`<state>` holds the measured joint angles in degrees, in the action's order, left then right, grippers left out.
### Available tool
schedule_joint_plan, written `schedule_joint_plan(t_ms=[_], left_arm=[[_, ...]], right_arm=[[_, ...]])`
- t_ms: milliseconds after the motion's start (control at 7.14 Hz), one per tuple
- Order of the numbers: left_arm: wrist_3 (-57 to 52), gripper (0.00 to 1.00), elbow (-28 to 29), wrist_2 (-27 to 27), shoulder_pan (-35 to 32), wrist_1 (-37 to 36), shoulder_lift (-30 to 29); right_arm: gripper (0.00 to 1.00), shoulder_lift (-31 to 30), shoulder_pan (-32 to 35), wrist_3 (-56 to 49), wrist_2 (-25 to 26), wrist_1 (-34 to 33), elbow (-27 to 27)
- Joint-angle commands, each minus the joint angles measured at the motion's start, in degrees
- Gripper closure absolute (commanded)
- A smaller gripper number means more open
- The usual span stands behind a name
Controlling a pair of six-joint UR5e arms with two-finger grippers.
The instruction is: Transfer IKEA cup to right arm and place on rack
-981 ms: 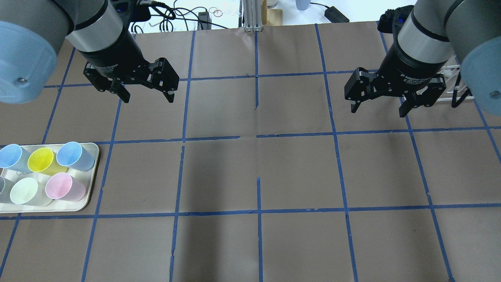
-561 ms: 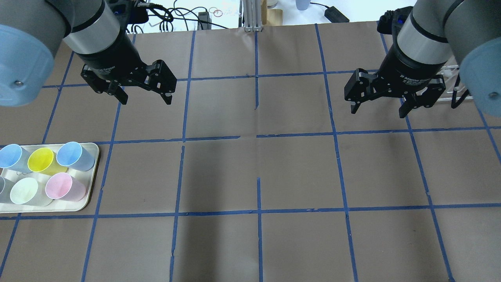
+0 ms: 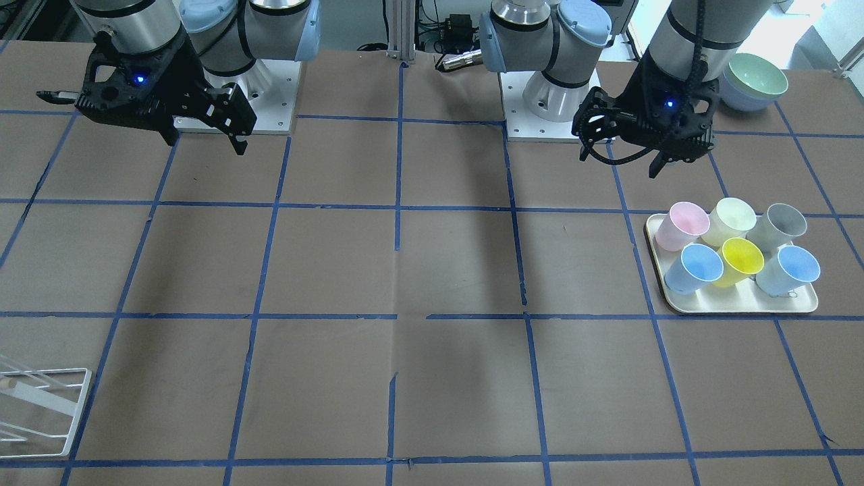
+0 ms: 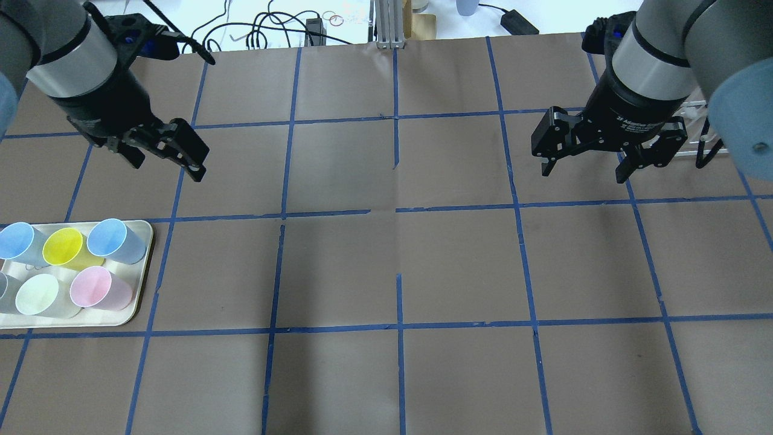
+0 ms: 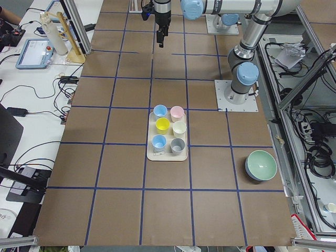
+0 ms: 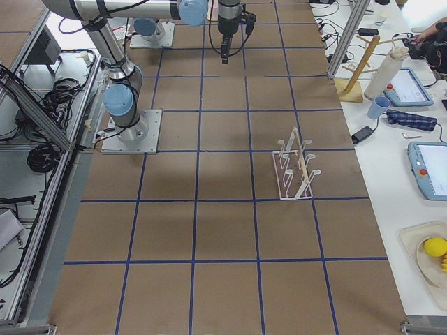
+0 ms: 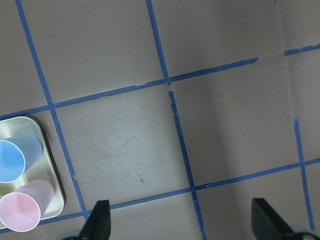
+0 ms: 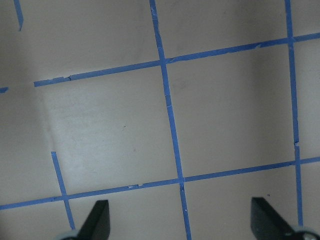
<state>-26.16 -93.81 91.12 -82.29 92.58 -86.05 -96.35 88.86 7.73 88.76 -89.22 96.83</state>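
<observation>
The pale cream IKEA cup [image 4: 37,294] stands upright on a cream tray [image 4: 124,316] at the table's left, among several coloured cups; it also shows in the front view [image 3: 734,217]. My left gripper [image 4: 166,169] is open and empty, raised above the table beyond the tray, also seen in the front view [image 3: 619,165]. My right gripper [image 4: 582,174] is open and empty above the table's right side [image 3: 206,146]. The white wire rack [image 6: 297,171] stands on the right side, its corner also in the front view [image 3: 40,405]. The left wrist view shows the tray's corner [image 7: 50,165] with a pink cup [image 7: 20,210].
A yellow cup [image 4: 63,246], a pink cup [image 4: 92,287], two blue cups and a grey cup [image 3: 783,223] share the tray. Stacked green and blue bowls [image 3: 756,77] sit near the left arm's base. Blue tape lines grid the brown table.
My left arm has swung to the left and its gripper now hangs closer to the tray. The right arm has not moved. Both grippers stay open.
</observation>
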Motion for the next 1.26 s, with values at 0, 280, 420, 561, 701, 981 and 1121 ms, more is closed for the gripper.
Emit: schedule_joint_plan(t_ms=[0,280,420,561,701,981,1121], left_arm=[[-16.12,0.0,-3.47,0.82,7.98,-0.55,1.32],[-28.36,0.0,-6.46,0.64,16.51,-3.96,1.24],[-33.46,0.0,-8.13,0.47,19.85,-6.77,0.98],[-38.56,0.0,-10.76,0.47,22.76,-9.4,0.89],[-42.96,0.0,-13.48,0.38,25.31,-13.69,0.8],[-52.73,0.0,-17.97,-0.23,33.47,-22.07,-1.39],[-56.33,0.0,-18.51,-1.02,35.42,-24.09,-2.7]], right_arm=[[0.0,0.02,0.0,0.09,0.01,-0.08,0.03],[0.0,0.11,0.0,0.09,0.01,-0.17,0.12],[0.0,0.11,0.0,0.0,0.1,-0.08,0.12],[0.0,0.11,0.0,-0.09,0.1,-0.08,0.12],[0.0,0.11,0.0,-0.26,0.01,-0.08,0.12],[0.0,0.2,0.0,-0.35,0.19,-0.08,0.12],[0.0,0.2,-0.09,-0.61,1.15,-0.43,0.03]])
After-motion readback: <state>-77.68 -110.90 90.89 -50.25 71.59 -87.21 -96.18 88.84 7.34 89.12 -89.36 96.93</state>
